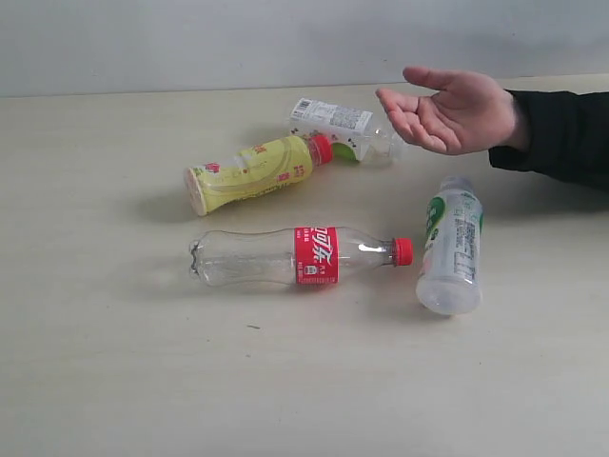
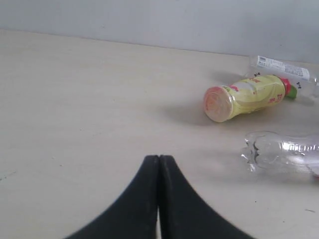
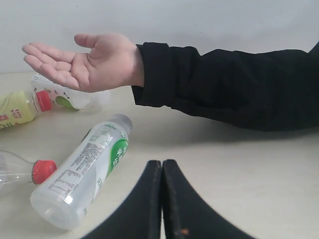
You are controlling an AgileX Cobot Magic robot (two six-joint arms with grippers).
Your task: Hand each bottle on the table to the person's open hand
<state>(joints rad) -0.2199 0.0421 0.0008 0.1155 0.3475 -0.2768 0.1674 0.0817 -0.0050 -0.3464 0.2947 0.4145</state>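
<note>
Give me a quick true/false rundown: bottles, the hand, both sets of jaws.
1. The red-label bottle lies on its side on the table. True.
2. The yellow bottle stands upright. False: it lies on its side.
3. The person's hand is open and empty. True.
4. The left gripper has its jaws open. False: they are shut on nothing.
5. The right gripper holds the green-label bottle. False: its jaws are shut and empty, and that bottle lies on the table.
</note>
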